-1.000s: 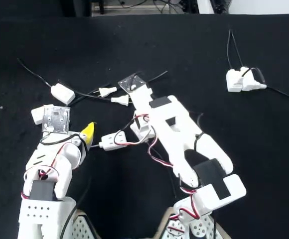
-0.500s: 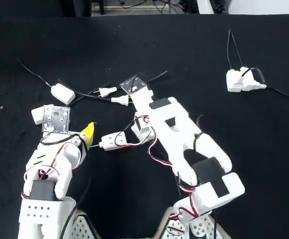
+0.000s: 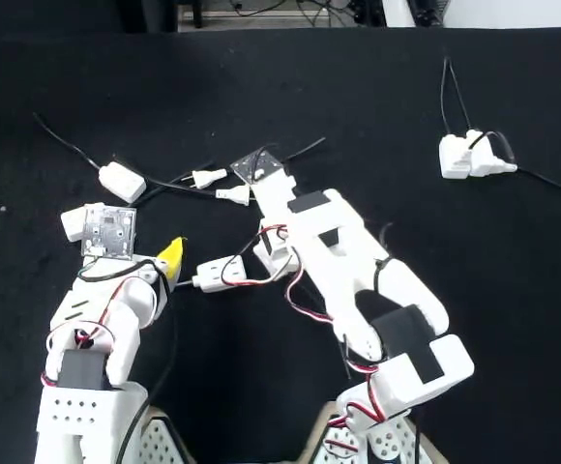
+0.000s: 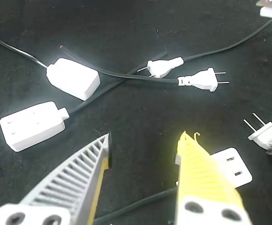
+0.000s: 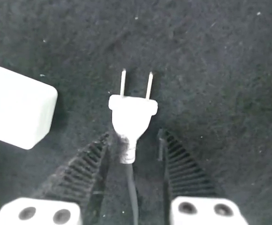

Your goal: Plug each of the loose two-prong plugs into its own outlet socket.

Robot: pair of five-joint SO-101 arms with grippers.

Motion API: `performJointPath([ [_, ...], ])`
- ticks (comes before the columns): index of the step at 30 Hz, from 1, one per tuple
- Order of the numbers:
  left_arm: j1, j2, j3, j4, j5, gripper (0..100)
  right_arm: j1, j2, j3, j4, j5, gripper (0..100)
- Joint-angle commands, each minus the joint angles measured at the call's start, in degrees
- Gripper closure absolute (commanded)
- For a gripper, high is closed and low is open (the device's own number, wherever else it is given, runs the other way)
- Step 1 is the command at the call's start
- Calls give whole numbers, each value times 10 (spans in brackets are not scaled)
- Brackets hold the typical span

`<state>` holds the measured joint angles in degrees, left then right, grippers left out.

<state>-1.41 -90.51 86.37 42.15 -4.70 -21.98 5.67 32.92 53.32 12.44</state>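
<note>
**High view.** The right arm (image 3: 329,242) lay across the table's centre and hid its own fingertips. A socket (image 3: 221,273) lay at 8 o'clock from centre, with loose plugs (image 3: 234,195) at 11 o'clock. The cords crossed and were hard to trace.

**Left wrist view.** The left gripper (image 4: 145,135) was spread wide and held nothing. It sat above the black cloth (image 4: 126,28).

**Right wrist view.** The right gripper (image 5: 133,136) was narrowly spread around the neck of a plug (image 5: 131,110), with a gap showing, so it was not pinching. The plug lay flat, prongs pointing away.

**Risk.** A grip on the thin neck could let the plug swivel, and the prongs would then miss the slots. The unheld socket could slide when pushed. Its slots were cut off in this view.
</note>
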Motion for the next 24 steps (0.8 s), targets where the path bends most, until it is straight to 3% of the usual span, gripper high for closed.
performJointPath([
  [1, -5, -6, -32, -4, 3, 766, -8, 0, -3, -1, 7, 854],
  [9, -5, -6, -32, -4, 2, 766, -8, 29, -35, 7, 11, 853],
  [24, -5, -6, -32, -4, 2, 766, -42, 64, -73, 29, -51, 854],
])
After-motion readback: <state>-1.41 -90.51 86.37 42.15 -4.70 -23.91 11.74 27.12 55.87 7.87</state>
